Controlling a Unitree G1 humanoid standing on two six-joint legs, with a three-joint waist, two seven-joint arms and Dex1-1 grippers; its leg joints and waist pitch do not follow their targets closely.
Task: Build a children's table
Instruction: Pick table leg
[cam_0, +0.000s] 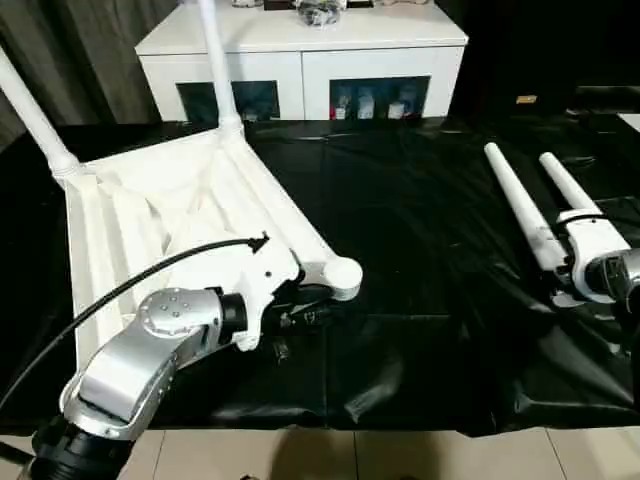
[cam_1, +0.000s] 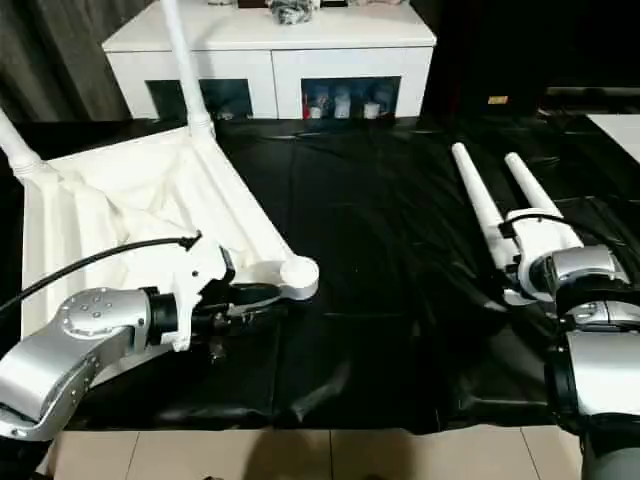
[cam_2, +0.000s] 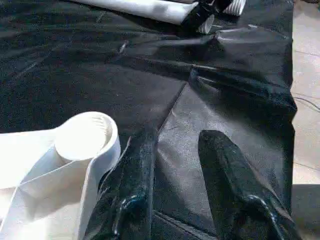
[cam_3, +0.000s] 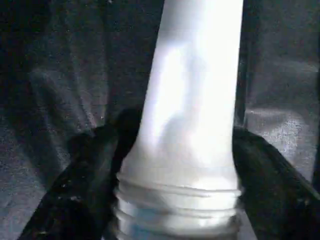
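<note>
Table top (cam_0: 150, 215) lies upside down at 9 o'clock, two legs fitted. Left gripper (cam_2: 177, 165), jaws parted and empty, sits beside the near corner socket (cam_0: 343, 275). Right gripper (cam_3: 175, 165) straddles a loose leg (cam_1: 478, 205) at 3 o'clock; grip unconfirmed. Clamp squarely near the threaded end.

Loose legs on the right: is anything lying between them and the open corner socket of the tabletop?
Nothing visible does. Between the two loose legs and the open corner socket lies bare black table cover. The left gripper sits beside that socket, on its near side, not across the path.
</note>
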